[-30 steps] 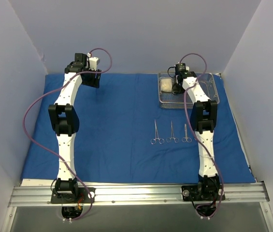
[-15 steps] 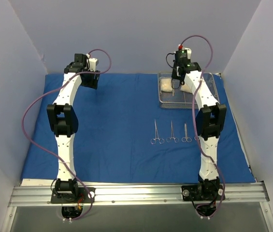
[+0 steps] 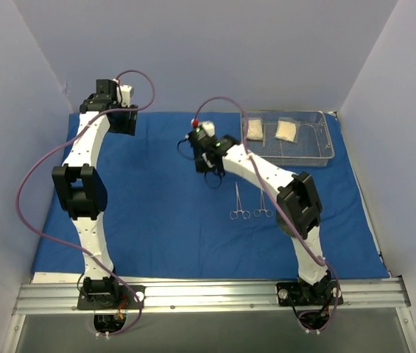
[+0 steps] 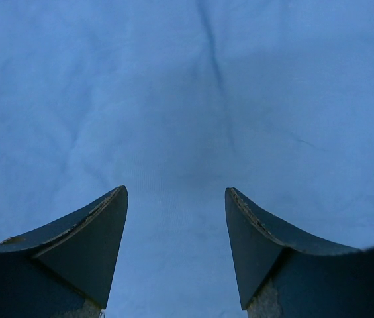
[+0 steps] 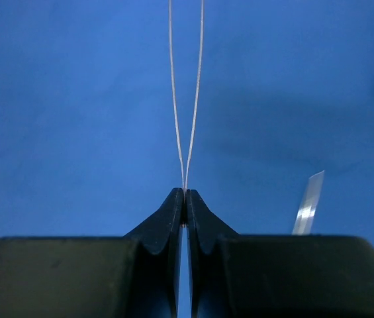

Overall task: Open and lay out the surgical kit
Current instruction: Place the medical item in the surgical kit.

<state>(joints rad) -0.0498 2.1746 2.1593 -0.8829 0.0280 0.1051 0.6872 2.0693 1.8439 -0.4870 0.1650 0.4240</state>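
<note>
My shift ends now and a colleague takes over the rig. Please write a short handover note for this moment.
Left gripper: open, empty, above the far left of the blue cloth wrap.
Right gripper: shut on the tweezers, over the cloth's middle.
Done: wrap spread flat; two clamps visible on it.
Both gauze packets lie in the wire-mesh tray, far right.
Probably left: lay down the tweezers, take out the gauze.

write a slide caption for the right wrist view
Right gripper shut on thin silver metal tweezers, their two prongs pointing away over the large blue cloth wrap.
</note>
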